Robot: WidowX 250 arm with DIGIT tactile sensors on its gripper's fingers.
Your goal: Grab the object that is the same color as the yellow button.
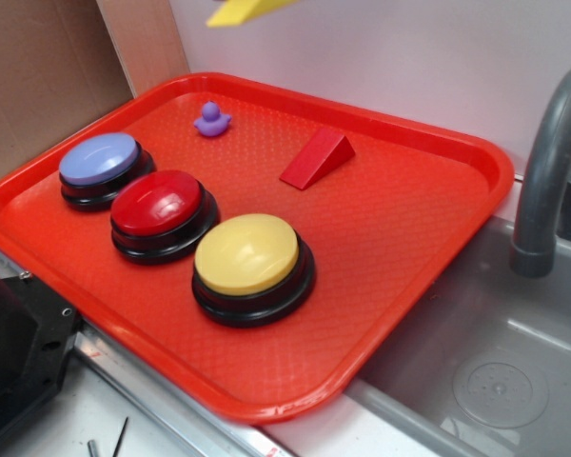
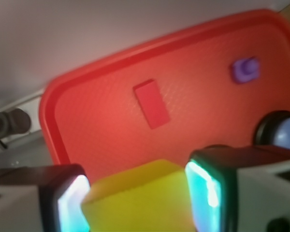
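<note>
The yellow wedge (image 2: 140,200) sits between my two fingers in the wrist view, both pads pressed on its sides. My gripper (image 2: 137,203) is shut on it and holds it high above the red tray (image 2: 96,125). In the exterior view only the wedge's tip (image 1: 243,11) shows at the top edge; the gripper itself is out of that frame. The yellow button (image 1: 249,255), a glossy dome on a black base, stands on the tray's near side.
A red button (image 1: 159,205) and a blue-purple button (image 1: 100,160) stand left of the yellow one. A red wedge (image 1: 316,157) and a small purple duck (image 1: 211,121) lie at the tray's far side. A grey sink (image 1: 495,371) and faucet (image 1: 550,162) are on the right.
</note>
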